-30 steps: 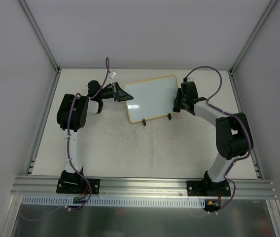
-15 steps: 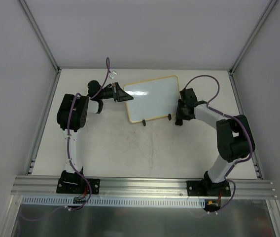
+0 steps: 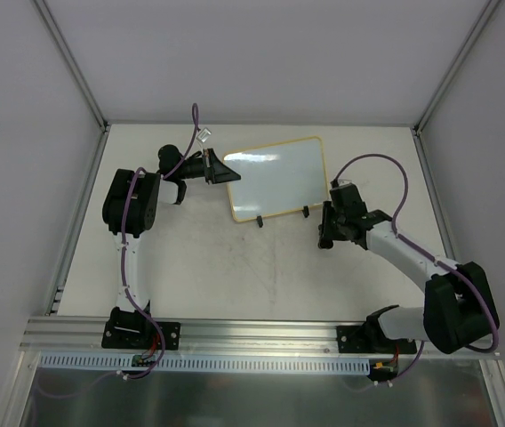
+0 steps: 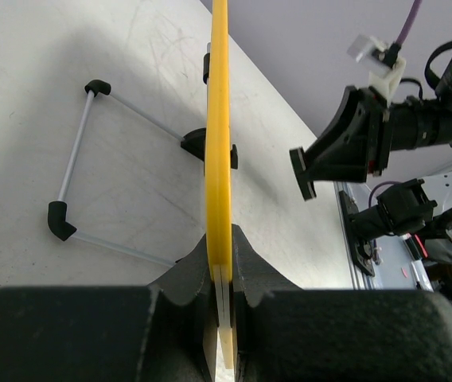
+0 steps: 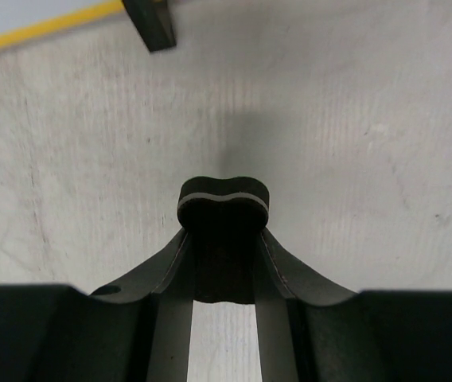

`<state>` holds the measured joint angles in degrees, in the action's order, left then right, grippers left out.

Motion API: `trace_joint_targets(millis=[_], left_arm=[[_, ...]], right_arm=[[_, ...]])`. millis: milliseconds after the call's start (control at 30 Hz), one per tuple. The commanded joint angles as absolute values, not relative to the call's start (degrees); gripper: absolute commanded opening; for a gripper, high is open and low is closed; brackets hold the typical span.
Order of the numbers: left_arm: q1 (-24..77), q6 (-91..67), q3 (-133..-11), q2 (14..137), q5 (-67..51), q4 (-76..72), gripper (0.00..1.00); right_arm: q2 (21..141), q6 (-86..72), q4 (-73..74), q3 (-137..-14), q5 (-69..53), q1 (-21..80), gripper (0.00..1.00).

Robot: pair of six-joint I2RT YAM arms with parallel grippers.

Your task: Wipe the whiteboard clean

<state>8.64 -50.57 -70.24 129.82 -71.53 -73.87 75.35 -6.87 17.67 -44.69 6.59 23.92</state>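
Whiteboard [image 3: 279,178] stands propped toward the middle of the table's far edge, face tilted up. In the top view the face reads white with glare, and we cannot tell whether marks remain.

Left gripper [image 4: 220,247]: jaws pinched on the board's yellow frame at its left edge. Right gripper [image 5: 224,235]: closed on the small black eraser [image 5: 224,195], held out at the fingertips. It sits low over the table [image 3: 235,267], just off the board's near-right corner and not touching the board.

Risks, in our judgement:
- The board is clamped at one edge only. A wipe pressing near the right side would lever it about that clamp, so it could swing, slip in the jaws or tip back.
- The eraser is gripped by a narrow waist. Friction along the face could twist it or drag it out of the fingers.
- Too little pressure and the felt skims, leaving marks. Too much adds to both risks above.
- Coming up from this low, the fingers may catch the frame's lower edge.

Surroundings:
- A black foot [image 5: 150,24] under the near-right corner sits just ahead of the eraser, so it is the nearest snag.
- A wire stand [image 4: 75,151] props the back of the board, on the side away from the right gripper.
- We see nothing else between the eraser and the face.
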Motion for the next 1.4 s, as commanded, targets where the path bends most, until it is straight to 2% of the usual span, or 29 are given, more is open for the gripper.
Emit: trace_joint_targets(millis=[0,233,333,500,633,700,933,1133,1167,1267,1300,1367], left_arm=[[9.67,-45.53,-70.75,128.58,-77.26,-81.04,0.00],[9.67,-45.62,-70.84,128.67,-77.43,-80.77,0.00],[9.67,-45.70,-70.75,128.67,-77.43,-80.68,0.00],[9.58,-45.70,-70.93,128.76,-77.34,-80.33,0.00],[9.58,-45.70,-70.93,128.85,-77.34,-80.24,0.00],[9.58,-45.70,-70.93,128.85,-77.34,-80.24,0.00],[9.58,-45.70,-70.93,128.76,-77.34,-80.24,0.01],[9.49,-45.70,-71.02,128.93,-77.34,-80.07,0.03],[9.58,-45.70,-71.02,128.94,-77.26,-80.07,0.05],[9.32,-45.88,-70.84,128.94,-77.08,-80.85,0.22],[9.23,-46.75,-70.58,128.94,-76.99,-81.64,0.34],[9.14,-48.24,-70.58,129.55,-77.08,-83.57,0.41]], right_arm=[[73.48,-7.65,19.86,-42.63,5.89,26.27,0.01],[73.39,-7.21,18.90,-40.61,5.28,28.12,0.03],[74.18,-7.12,18.28,-40.17,5.10,28.91,0.11],[75.93,-7.65,17.84,-40.16,6.15,31.20,0.15],[76.64,-7.82,17.93,-40.43,6.86,32.08,0.36],[76.90,-7.65,18.02,-40.78,6.68,32.17,0.39],[77.08,-7.74,18.28,-41.31,6.85,32.52,0.68],[75.15,-7.03,19.33,-41.92,8.70,32.70,0.77],[74.89,-6.94,19.60,-42.10,8.61,32.70,0.77],[73.74,-6.68,19.69,-42.36,7.91,32.70,0.78],[73.48,-6.68,19.69,-42.36,8.00,32.70,0.78],[72.51,-6.68,19.69,-42.01,8.70,32.70,0.78]])
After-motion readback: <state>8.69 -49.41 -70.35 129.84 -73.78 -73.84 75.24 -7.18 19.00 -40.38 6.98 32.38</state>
